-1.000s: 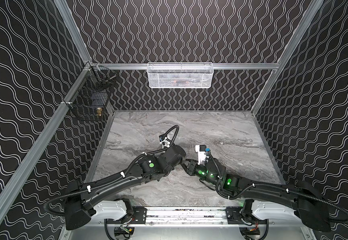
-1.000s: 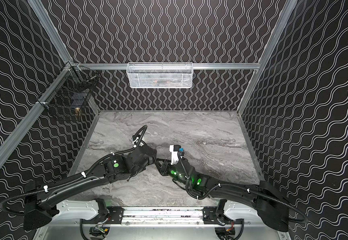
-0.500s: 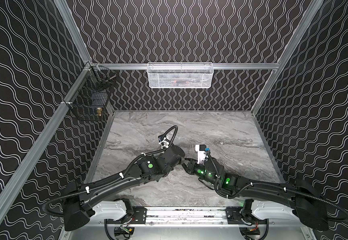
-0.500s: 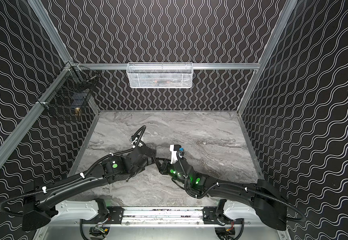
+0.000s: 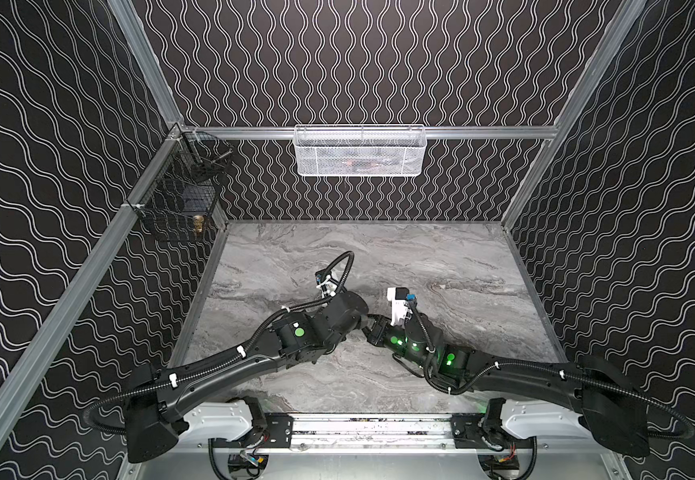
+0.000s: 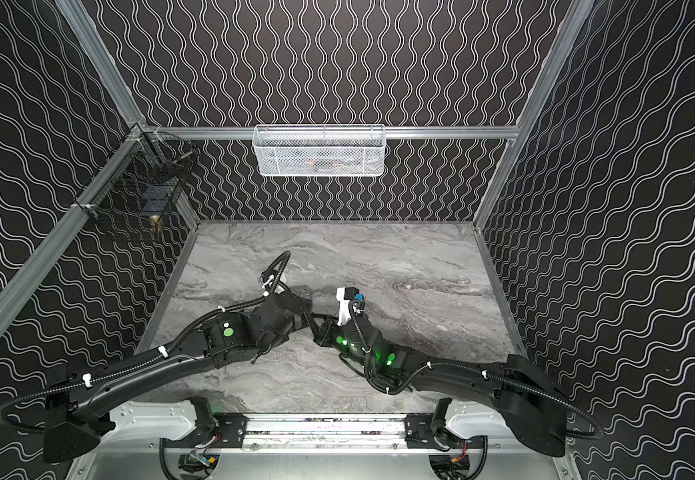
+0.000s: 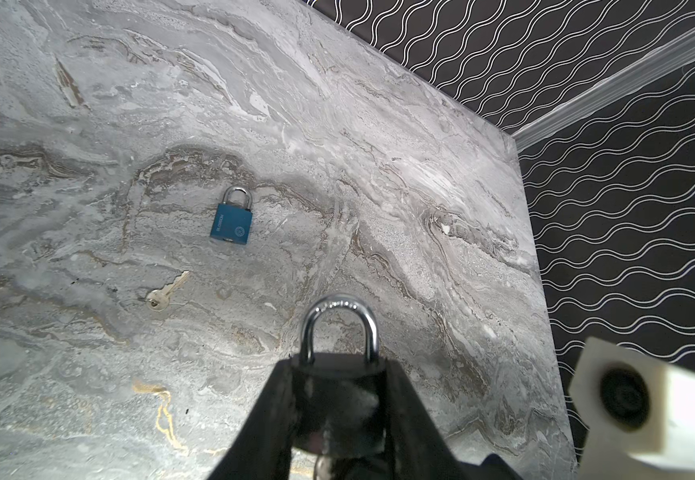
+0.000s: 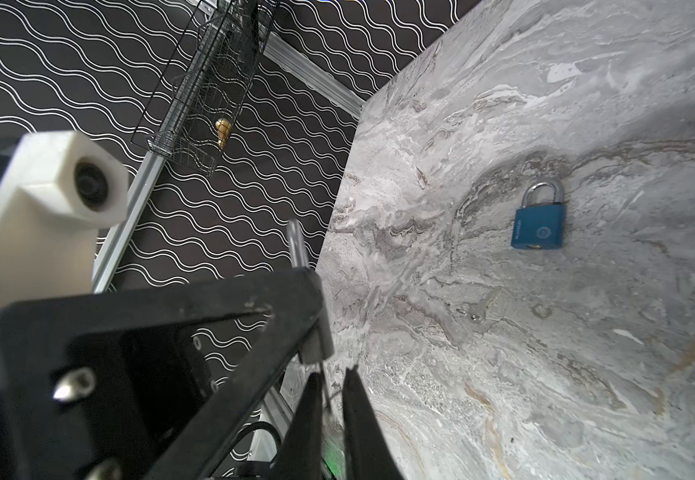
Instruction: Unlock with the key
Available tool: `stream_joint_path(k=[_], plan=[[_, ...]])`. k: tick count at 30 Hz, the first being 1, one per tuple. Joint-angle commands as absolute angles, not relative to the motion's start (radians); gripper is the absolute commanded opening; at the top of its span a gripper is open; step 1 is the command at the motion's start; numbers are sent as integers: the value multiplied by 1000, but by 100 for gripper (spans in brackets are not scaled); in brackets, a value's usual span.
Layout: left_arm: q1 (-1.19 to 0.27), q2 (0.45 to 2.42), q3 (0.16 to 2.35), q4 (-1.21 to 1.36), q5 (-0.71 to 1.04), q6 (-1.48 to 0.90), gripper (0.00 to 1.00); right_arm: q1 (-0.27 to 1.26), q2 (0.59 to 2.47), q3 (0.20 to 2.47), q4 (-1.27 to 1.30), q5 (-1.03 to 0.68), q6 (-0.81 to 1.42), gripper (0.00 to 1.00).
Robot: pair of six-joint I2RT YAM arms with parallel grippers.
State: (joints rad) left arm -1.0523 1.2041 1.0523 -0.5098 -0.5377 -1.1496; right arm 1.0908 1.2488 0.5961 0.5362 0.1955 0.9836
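Note:
My left gripper (image 7: 337,368) is shut on a dark padlock (image 7: 337,399), gripping its body by both sides, with the silver shackle (image 7: 339,307) sticking out past the fingertips. In the right wrist view the padlock's underside (image 8: 316,349) faces my right gripper (image 8: 333,374). The right jaws stand close together around a thin key (image 8: 327,399) that reaches up to that underside. The key's metal also shows under the padlock (image 7: 321,469). In both top views the two grippers meet tip to tip above the middle of the marble table (image 5: 368,326) (image 6: 314,322).
A blue padlock (image 7: 231,222) (image 8: 539,226) lies flat on the table, with a loose key (image 7: 162,293) (image 8: 476,311) beside it. A black wire basket (image 5: 179,199) hangs on the left wall and a white mesh basket (image 5: 360,151) on the back rail.
The right jaws have narrowed around the key. Both arms have stayed almost where they were, and the left grip on the padlock is the same.

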Motion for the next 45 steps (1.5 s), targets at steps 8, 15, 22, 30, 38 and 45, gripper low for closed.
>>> stream_joint_path(k=[8, 15, 22, 30, 38, 45], plan=[[-1051, 1175, 1052, -482, -541, -1173, 9, 1088, 1258, 604, 565, 179, 1011, 4], [-1051, 1152, 1046, -467, -502, -1186, 9, 1088, 1246, 589, 624, 155, 1024, 0], [-1051, 1134, 1018, -415, -438, -1206, 9, 1088, 1226, 566, 724, 131, 1031, 0], [-1051, 1120, 1003, -367, -385, -1225, 8, 1081, 1189, 557, 743, 137, 1060, 0], [-1051, 1100, 988, -337, -350, -1247, 8, 1080, 1183, 533, 837, 117, 1064, 0], [-1051, 1077, 988, -328, -326, -1264, 8, 1078, 1180, 503, 920, 128, 1074, 0]])
